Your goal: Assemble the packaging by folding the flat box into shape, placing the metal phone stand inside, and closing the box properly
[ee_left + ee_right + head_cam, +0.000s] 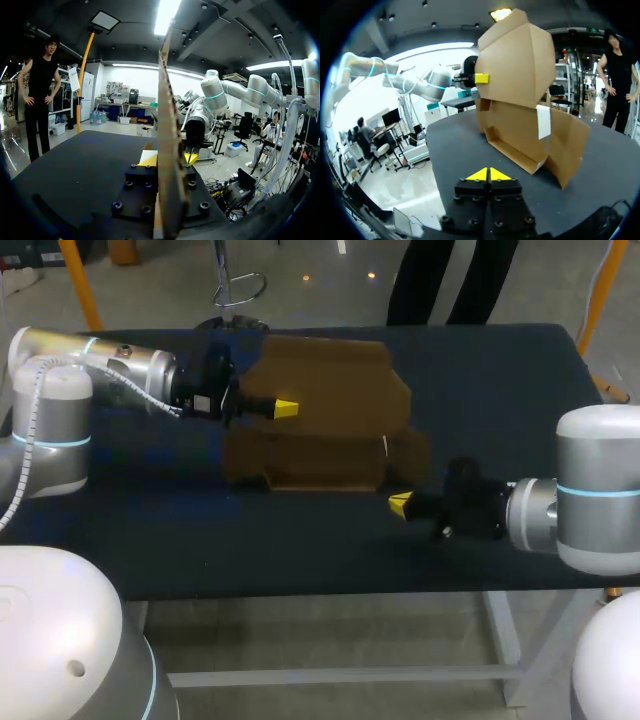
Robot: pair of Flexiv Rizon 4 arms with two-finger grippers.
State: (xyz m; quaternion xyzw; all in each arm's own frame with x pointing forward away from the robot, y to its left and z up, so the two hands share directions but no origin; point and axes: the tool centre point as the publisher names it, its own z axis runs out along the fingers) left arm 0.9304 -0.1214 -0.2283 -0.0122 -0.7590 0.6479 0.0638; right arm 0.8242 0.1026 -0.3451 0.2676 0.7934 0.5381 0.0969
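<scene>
A brown cardboard box (320, 425), partly folded, lies in the middle of the dark table. One large flap (330, 375) is raised. My left gripper (285, 408) is shut on that flap. In the left wrist view the flap (169, 125) stands edge-on between the yellow fingertips (150, 159). My right gripper (400, 504) is shut and empty, low over the table just off the box's near right corner. Its wrist view shows the joined tips (489, 175) pointing at the box (520, 115), apart from it. A stool with a metal post and foot ring stands beyond the table's far edge.
The dark table (500, 380) has bare cloth to the right of the box and along the front edge. A small white label (543, 121) sits on the box's side panel.
</scene>
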